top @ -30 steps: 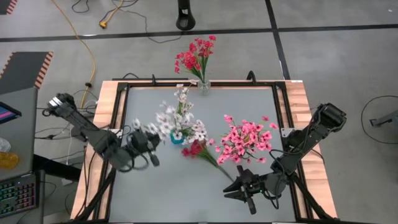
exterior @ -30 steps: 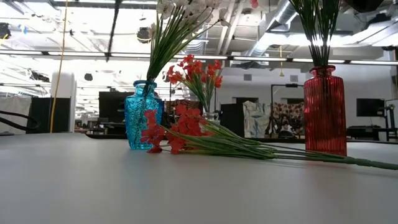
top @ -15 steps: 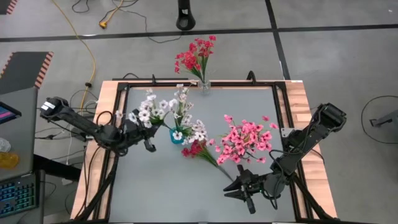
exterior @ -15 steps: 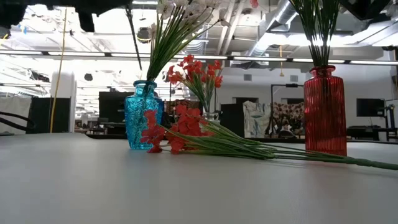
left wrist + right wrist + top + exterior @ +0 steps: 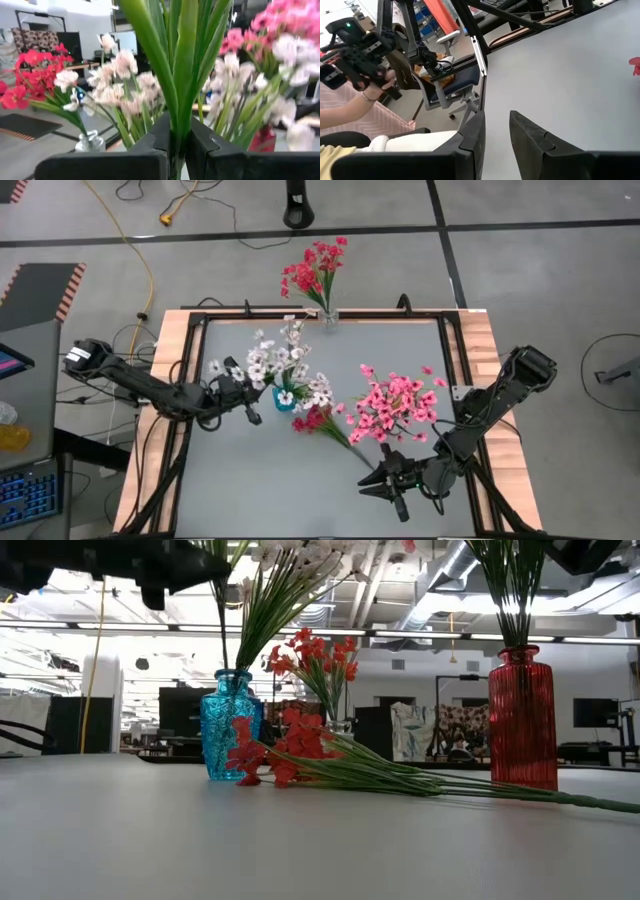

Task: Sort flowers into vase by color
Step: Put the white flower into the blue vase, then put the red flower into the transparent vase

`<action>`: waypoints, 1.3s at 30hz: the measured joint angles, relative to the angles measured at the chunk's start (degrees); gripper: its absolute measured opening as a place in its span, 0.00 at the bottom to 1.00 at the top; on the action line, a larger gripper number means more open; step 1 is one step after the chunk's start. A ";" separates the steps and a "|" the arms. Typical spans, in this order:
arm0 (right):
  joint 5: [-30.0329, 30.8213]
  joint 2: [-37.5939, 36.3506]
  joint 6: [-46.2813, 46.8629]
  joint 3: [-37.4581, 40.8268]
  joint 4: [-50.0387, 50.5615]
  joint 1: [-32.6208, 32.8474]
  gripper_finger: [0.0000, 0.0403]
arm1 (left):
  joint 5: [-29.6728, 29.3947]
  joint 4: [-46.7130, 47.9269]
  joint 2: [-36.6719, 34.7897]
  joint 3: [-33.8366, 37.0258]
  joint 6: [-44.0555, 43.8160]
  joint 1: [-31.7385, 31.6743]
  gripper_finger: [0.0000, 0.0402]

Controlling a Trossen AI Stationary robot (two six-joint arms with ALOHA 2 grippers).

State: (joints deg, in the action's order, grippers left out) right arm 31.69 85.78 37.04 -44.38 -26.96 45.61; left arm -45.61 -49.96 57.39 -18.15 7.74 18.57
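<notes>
My left gripper (image 5: 243, 402) is shut on a white-blossomed sprig (image 5: 262, 362), just left of the blue vase (image 5: 285, 402), which holds other white flowers. In the low view the sprig's stem (image 5: 222, 620) hangs down toward the blue vase's mouth (image 5: 232, 672). A red sprig (image 5: 318, 420) lies flat on the table, its blossoms beside the blue vase and its stem running toward my right gripper (image 5: 378, 485). That gripper is open and empty, just past the stem's end. Pink flowers (image 5: 395, 405) stand in the red vase (image 5: 522, 720). My left gripper pinches the white sprig's bundled green stems (image 5: 177, 142) between its two fingers, below the leaves. The fingers come about level from the table's left and lie across the stems. The sprig stands upright, lifted clear of the table, with its blossoms above the fingers.
A clear vase (image 5: 328, 318) with red flowers (image 5: 315, 270) stands at the far edge's middle. The near left part of the table (image 5: 270, 490) is bare. A person sits beyond the table in the right wrist view (image 5: 370, 95).
My left gripper, shut on the white sprig, first swung toward the table's left edge and up, then came back right toward the blue vase. The sprig now stands upright with its stem above the vase's mouth. My right gripper has kept still.
</notes>
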 joint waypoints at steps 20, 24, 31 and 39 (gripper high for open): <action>-0.14 0.00 0.04 0.00 -0.04 0.00 0.29 | -2.70 13.56 -0.07 0.00 -13.51 0.04 0.45; -0.14 0.00 0.04 0.00 -0.04 0.00 0.29 | -0.71 17.19 -0.07 0.00 -14.58 0.09 0.51; -0.19 0.00 0.04 0.00 -0.02 -0.10 0.29 | 1.84 24.31 -0.97 0.00 -17.12 1.40 0.52; -0.36 0.00 0.07 0.00 -0.04 -0.79 0.29 | 1.84 33.52 -7.31 -0.04 -18.84 4.85 0.52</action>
State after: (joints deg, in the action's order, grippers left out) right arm 31.33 85.78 37.10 -44.38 -27.00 44.82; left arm -43.77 -16.45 50.07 -18.20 -11.10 23.41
